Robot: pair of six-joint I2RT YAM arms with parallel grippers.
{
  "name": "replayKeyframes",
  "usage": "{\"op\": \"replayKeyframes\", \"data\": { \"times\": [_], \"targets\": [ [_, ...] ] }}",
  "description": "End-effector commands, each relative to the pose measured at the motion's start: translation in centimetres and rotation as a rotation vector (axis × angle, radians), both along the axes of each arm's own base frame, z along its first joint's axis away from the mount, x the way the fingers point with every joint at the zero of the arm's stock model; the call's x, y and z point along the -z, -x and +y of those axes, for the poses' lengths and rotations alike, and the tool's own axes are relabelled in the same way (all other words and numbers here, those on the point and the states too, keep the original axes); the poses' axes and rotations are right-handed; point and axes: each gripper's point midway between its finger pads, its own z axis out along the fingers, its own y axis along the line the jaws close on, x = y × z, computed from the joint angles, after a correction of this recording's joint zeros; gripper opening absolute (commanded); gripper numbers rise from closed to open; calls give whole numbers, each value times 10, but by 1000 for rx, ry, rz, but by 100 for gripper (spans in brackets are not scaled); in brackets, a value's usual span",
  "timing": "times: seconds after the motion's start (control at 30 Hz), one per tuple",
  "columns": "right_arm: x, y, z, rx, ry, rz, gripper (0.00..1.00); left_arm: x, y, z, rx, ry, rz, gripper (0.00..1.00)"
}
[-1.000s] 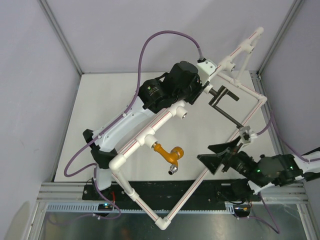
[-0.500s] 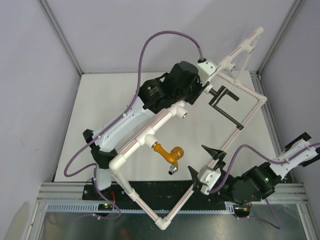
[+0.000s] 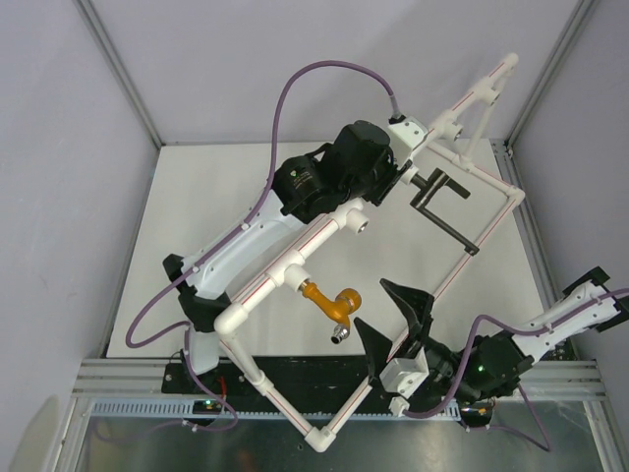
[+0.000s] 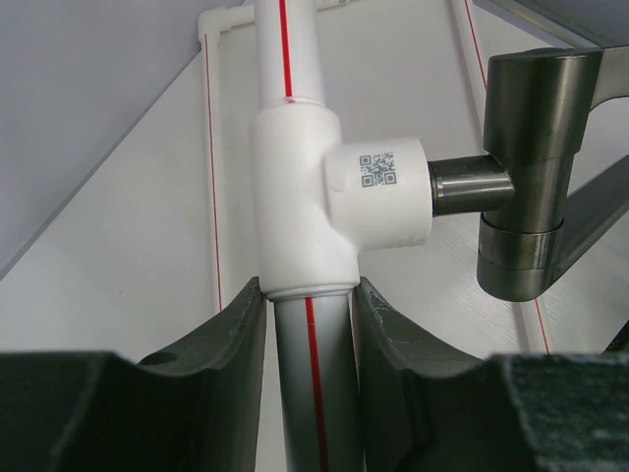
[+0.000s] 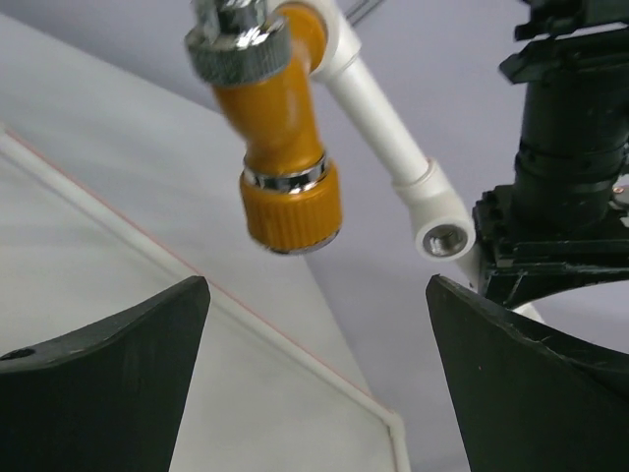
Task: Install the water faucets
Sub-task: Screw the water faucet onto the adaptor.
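Note:
The orange-brass tap (image 3: 329, 301) hangs from a white tee on the pipe frame (image 3: 265, 285), its silver knob end at the bottom. In the right wrist view the tap (image 5: 285, 147) sits above and ahead of my open, empty right gripper (image 5: 314, 285). In the top view that gripper (image 3: 371, 303) is just right of the tap, apart from it. The black metal tap (image 3: 437, 193) sits in a tee at the far side and shows in the left wrist view (image 4: 531, 197). My left gripper (image 4: 307, 290) is shut on the white pipe (image 4: 310, 393) just below that tee.
The white pipe frame's right rail (image 3: 462, 256) runs diagonally past my right arm. An empty threaded socket (image 5: 444, 239) sits on the frame between the two taps, also seen from above (image 3: 361, 224). Purple cables loop over the table (image 3: 157, 315). The left arm's black body (image 5: 570, 147) stands behind.
My right arm has swung from the frame's right rail toward the near middle, and its open gripper now faces the orange tap. The left arm has not moved.

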Motion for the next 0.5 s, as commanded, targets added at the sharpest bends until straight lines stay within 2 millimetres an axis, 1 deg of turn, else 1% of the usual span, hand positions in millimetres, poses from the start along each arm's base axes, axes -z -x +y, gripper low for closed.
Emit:
{"op": "replayKeyframes", "data": {
  "times": [0.0,0.23,0.3,0.47],
  "targets": [
    [-49,8,8,-88,-131,-40,99,156,6,44,8,-519,248,0],
    [-51,23,27,-176,-134,-31,99,155,6,44,9,-516,247,0],
    [-55,26,31,-194,-150,-23,99,155,6,43,10,-515,248,0],
    [-59,21,44,-199,-164,-23,100,154,7,43,11,-513,248,0]
  ]
}}
